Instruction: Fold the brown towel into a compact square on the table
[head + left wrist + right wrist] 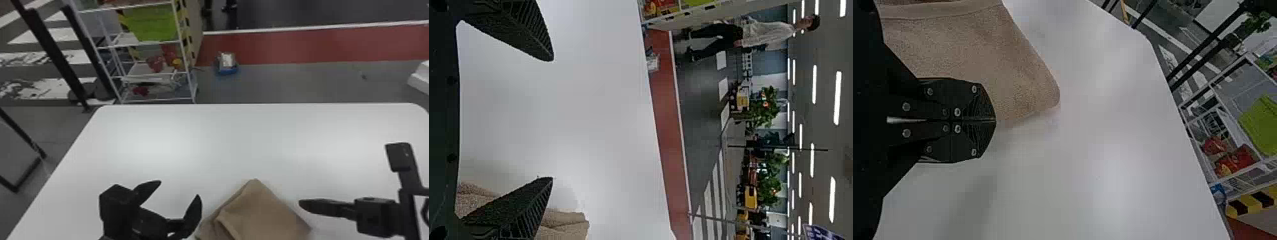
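The brown towel (268,210) lies folded at the table's near edge, one corner pointing away and a loose fold along its left side. Left of it, my left gripper (178,188) stands open above the table. In the left wrist view the towel (564,225) shows beyond one finger of the left gripper (551,119), with bare tabletop between the fingers. My right gripper (301,204) is just right of the towel. The right wrist view has the right gripper (995,120) shut, its tips beside the towel's edge (1003,75), apparently holding no cloth.
The white table (223,137) stretches beyond both grippers to its far edge. Behind it on the floor stand a white wire shelf (153,76) with a green bin (151,24) and a small blue container (227,63).
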Robot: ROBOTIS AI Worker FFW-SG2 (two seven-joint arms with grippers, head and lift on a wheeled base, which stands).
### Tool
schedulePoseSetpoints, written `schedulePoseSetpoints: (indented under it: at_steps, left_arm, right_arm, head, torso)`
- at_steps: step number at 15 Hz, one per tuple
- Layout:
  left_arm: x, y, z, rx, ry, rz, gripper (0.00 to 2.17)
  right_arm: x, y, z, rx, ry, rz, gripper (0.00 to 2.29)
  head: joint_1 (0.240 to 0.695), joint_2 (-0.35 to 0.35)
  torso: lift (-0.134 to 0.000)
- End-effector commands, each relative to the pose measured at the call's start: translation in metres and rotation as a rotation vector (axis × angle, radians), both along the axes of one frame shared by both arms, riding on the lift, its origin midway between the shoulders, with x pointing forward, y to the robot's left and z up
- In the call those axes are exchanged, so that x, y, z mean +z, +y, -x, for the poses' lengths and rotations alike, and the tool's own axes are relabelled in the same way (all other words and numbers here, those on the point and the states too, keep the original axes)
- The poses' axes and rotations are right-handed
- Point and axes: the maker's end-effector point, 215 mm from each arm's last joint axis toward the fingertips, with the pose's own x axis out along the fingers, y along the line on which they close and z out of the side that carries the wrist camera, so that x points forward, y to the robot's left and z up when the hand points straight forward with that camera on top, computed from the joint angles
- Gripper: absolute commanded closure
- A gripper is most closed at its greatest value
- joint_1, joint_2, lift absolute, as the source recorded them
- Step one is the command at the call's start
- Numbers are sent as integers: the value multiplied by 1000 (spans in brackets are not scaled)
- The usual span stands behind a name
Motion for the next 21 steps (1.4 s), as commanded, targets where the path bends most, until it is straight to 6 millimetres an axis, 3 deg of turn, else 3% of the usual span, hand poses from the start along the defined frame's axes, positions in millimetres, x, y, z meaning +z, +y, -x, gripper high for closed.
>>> schedulePoseSetpoints:
  at_steps: [1, 4, 8, 11, 13, 16, 21]
  left_arm:
    - [-2, -9, -2, -14, 2, 3, 19]
    - [-2, -7, -3, -9, 1, 0, 19]
    - [0, -5, -6, -3, -5, 7, 19]
    - [-2, -6, -8, -4, -5, 12, 19]
    - [-5, -5, -10, -5, 0, 11, 19]
    - [-4, -5, -11, -4, -2, 8, 19]
    - [3, 4, -15, 11, -25, 7, 19]
  right_arm:
    - [11, -11, 9, -20, -31, -23, 2017]
    - [24, -25, 35, -40, -54, 20, 2017]
    - [22, -47, 64, -84, -105, 108, 2017]
    - [17, -72, 65, -126, -214, 179, 2020]
    - [7, -76, 63, -129, -227, 181, 2020]
    - [0, -61, 63, -111, -218, 151, 2020]
    - [-13, -31, 62, -67, -173, 112, 2020]
  head:
    - [695, 122]
    - [695, 87]
    - [695, 57]
    - [695, 22]
    - [695, -1]
    - [695, -13]
    - [695, 38]
  torso:
    - [-124]
    - [-124]
    - [-124]
    - [-124]
    - [-124]
    - [-124]
    - [-124]
